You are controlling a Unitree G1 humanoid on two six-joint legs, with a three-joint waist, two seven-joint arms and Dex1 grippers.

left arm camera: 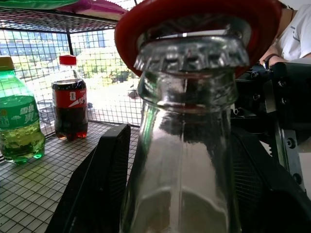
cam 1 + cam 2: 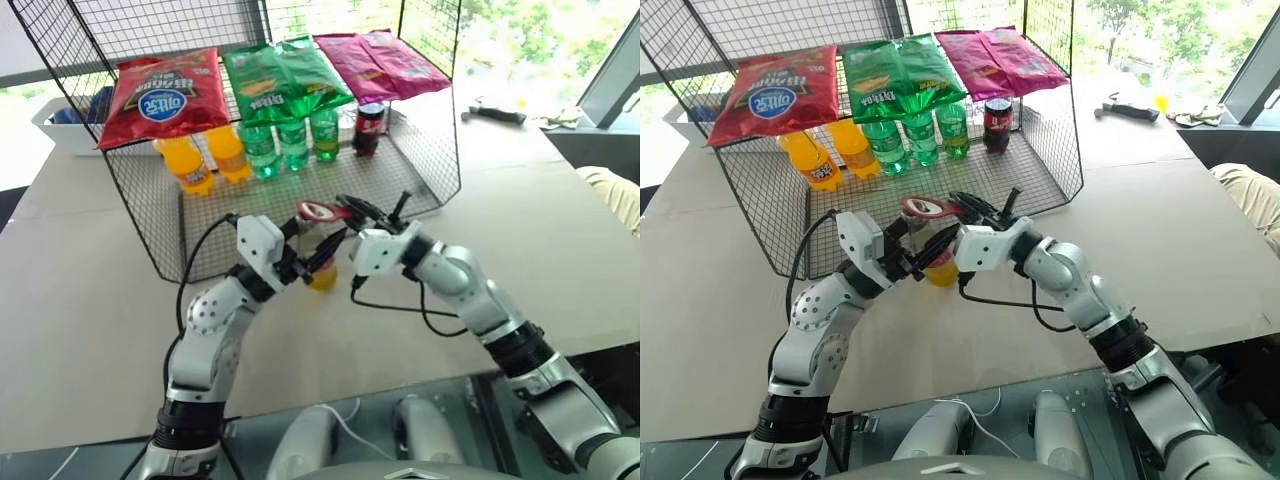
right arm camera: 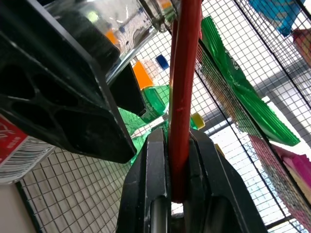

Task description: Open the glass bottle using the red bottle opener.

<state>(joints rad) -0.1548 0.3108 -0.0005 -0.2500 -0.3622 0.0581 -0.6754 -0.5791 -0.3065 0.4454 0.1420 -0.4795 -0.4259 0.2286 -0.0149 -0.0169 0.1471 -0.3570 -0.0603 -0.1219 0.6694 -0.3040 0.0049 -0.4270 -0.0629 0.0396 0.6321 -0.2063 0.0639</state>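
Tan table [image 2: 90, 290] (wire rack [image 2: 420, 180] atop)

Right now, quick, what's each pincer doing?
Left pincer: closed around the glass bottle, holding it upright.
Right pincer: shut on the red bottle opener, its ring over the cap.

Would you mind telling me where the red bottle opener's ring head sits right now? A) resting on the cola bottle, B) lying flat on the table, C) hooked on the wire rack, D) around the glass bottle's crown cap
D: in the left wrist view the red bottle opener rings the crown cap atop the glass bottle.
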